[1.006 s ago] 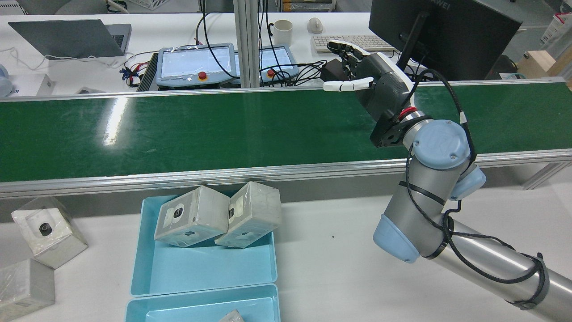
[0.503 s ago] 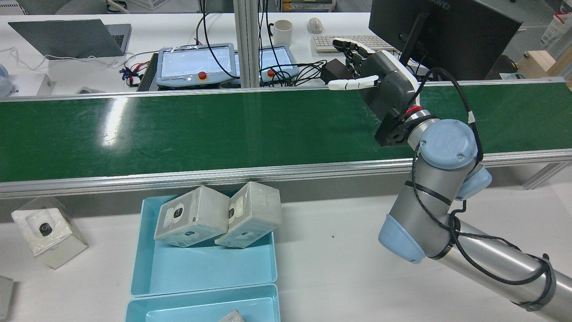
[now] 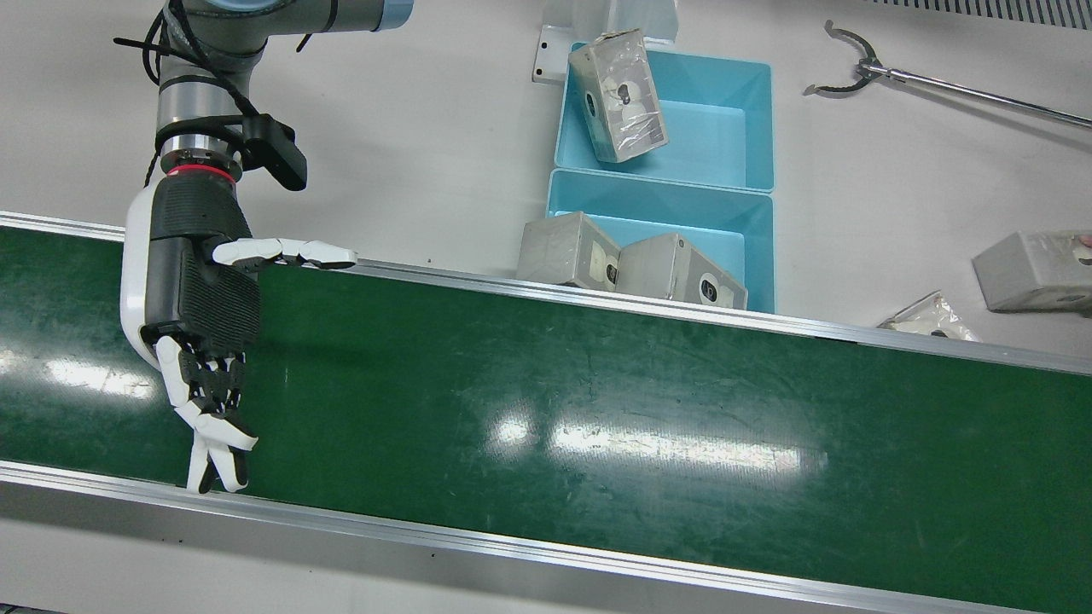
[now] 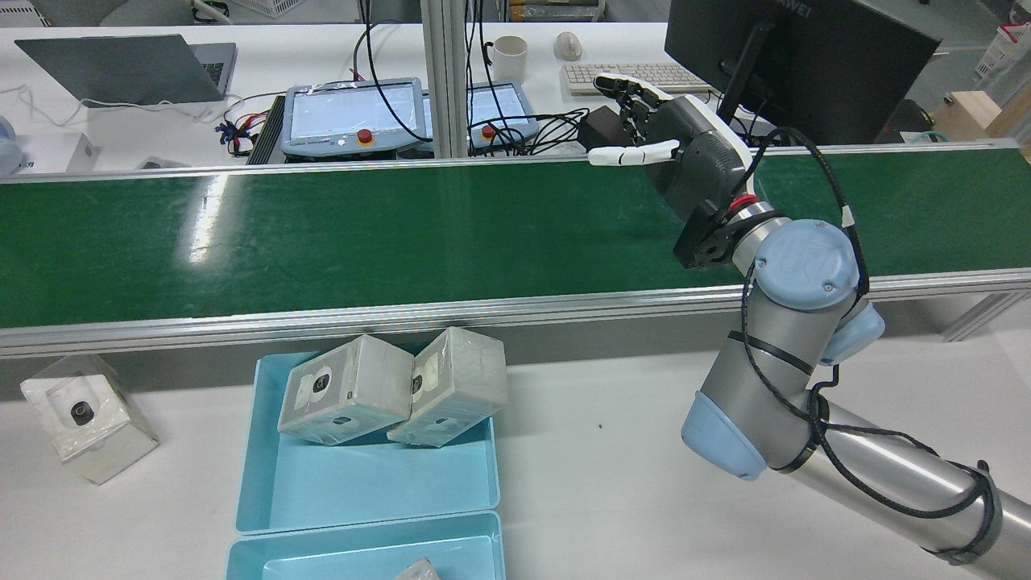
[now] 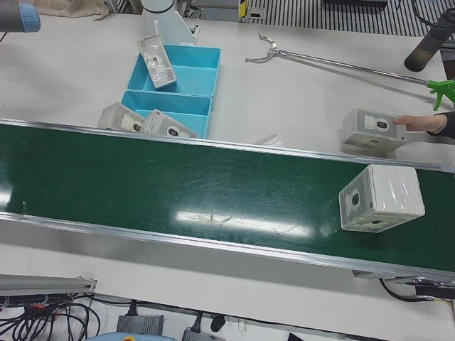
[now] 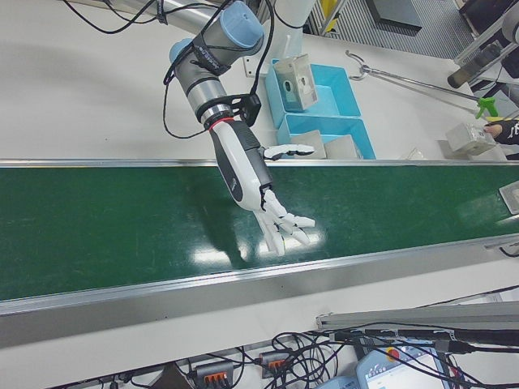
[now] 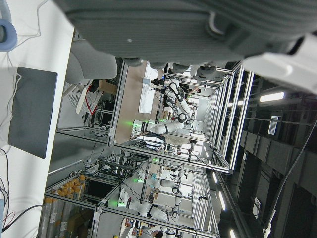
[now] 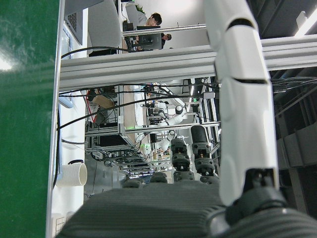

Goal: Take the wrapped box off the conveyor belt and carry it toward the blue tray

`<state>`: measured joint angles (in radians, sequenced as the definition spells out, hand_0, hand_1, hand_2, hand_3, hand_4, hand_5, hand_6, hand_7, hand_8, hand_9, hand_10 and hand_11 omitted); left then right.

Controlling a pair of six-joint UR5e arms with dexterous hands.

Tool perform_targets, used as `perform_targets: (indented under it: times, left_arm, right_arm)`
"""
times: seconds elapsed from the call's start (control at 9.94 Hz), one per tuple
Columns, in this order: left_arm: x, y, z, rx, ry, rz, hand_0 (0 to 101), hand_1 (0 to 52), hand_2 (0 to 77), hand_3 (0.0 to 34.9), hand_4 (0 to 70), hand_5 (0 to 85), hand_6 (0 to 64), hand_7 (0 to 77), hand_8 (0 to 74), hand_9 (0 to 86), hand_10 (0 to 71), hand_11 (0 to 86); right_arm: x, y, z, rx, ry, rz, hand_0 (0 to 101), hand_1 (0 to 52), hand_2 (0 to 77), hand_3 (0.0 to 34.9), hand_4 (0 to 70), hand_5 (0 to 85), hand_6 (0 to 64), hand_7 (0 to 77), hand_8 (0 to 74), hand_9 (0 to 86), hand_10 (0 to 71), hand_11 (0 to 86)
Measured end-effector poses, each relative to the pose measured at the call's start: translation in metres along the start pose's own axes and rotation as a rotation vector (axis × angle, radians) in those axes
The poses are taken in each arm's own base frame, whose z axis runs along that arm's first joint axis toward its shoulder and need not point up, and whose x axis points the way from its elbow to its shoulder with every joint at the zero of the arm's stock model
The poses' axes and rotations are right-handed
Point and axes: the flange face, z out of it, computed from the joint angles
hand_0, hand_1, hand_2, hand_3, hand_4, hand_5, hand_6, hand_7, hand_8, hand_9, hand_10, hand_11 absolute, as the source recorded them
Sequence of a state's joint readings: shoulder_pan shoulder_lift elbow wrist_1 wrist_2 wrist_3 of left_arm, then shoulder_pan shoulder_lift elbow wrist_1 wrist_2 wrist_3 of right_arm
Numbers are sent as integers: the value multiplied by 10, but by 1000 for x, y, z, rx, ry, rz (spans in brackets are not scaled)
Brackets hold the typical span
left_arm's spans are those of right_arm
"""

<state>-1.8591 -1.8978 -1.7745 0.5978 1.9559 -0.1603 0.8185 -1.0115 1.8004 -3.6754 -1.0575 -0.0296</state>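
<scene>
A wrapped white box [image 5: 380, 199] with a camera picture lies on the green conveyor belt [image 5: 178, 185] at its far end, away from my right hand; its edge also shows in the right-front view [image 6: 511, 197]. My right hand [image 3: 200, 298] hovers over the belt [image 3: 597, 409], open and empty, fingers spread; it also shows in the rear view [image 4: 685, 153] and the right-front view [image 6: 251, 182]. Two blue trays [image 3: 665, 183] stand beside the belt. My left hand [image 7: 198, 25] shows only as a grey palm in its own view.
Two wrapped boxes [image 4: 346, 391] lean in the tray [image 4: 250, 451] nearest the belt, one [image 3: 616, 94] in the other. A loose box [image 4: 84, 415] sits on the table. A person's hand holds another box [image 5: 373, 131]. A grabber tool [image 5: 341, 64] lies on the table.
My right hand drifted slightly right along the belt and stayed open. A box at the rear view's lower left corner slid out of view.
</scene>
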Motion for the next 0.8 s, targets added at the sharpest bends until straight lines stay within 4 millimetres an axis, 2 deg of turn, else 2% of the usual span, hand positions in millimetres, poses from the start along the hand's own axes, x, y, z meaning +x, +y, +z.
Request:
perform_targets:
  times: [0.4,0.5,0.8]
  left_arm:
    - [0,0,0,0,0,0,0,0,11,0,0,11,5,0,5,0,5,5]
    - [0,0,0,0,0,0,0,0,5,0,0,11,5,5,5,5,5,5]
    - [0,0,0,0,0,0,0,0,5,0,0,11,5,0,5,0,5,5]
  right_arm:
    - [-11,11,3,-22,-17,6,500,175,142,0,98,245,49,55,0,22,0,5]
    - [-10,14,3,-27,-17,4,500,175,153,0,115,267,60,76,0,22,0,11]
    - [3,18,3,-31,-6,-9,500,175,158,0,125,278,65,76,11,38,0,5]
